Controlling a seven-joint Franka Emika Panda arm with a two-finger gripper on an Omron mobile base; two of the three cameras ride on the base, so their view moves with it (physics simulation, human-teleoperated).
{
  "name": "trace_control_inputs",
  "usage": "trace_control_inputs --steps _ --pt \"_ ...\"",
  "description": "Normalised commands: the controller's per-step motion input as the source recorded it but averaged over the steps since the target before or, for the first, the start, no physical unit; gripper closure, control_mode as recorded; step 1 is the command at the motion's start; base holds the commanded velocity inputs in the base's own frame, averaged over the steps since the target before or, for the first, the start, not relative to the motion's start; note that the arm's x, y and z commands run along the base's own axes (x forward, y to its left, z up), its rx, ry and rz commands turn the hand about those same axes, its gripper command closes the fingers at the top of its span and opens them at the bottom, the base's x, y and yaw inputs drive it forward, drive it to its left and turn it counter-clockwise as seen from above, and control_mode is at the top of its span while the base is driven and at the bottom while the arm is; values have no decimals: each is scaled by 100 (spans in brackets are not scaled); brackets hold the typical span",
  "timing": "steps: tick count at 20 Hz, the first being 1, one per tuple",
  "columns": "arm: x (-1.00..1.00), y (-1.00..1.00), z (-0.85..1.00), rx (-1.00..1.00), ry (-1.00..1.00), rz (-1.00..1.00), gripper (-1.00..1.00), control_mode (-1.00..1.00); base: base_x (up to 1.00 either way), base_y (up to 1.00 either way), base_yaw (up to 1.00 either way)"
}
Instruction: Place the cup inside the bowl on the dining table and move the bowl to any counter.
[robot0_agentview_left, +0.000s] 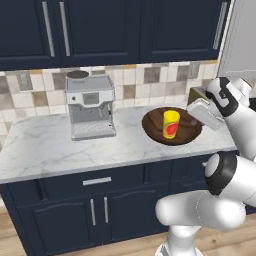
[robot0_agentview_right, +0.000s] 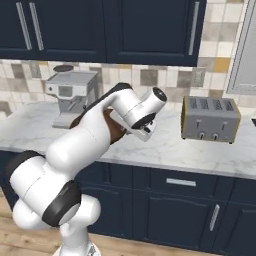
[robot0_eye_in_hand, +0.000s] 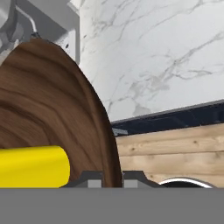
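One wide dark brown wooden bowl (robot0_agentview_left: 173, 127), the small yellow cup (robot0_agentview_left: 170, 123) upright inside it, sits over the white marble bench (robot0_agentview_left: 45, 145), right of the silver coffee machine (robot0_agentview_left: 90, 105). The hand (robot0_eye_in_hand: 112, 180) is clamped on the bowl's rim on the side away from that machine, so release likely means opening and backing off that way.

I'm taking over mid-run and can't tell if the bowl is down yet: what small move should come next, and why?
Probably keep the gripper closed and carry the bowl further in over the counter before lowering it. The bowl appears to be still held above the counter beside the coffee machine, with the cup upright inside it, and the fingertips are closed on its rim.
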Motion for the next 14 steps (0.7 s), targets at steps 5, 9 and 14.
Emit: trace_control_inputs --steps 5,9,14 --pt "0 0 0 0 0 0 100 100 53 -15 0" --pt "0 0 0 0 0 0 100 100 31 -16 0" --pt "0 0 0 0 0 0 100 100 0 -8 0"
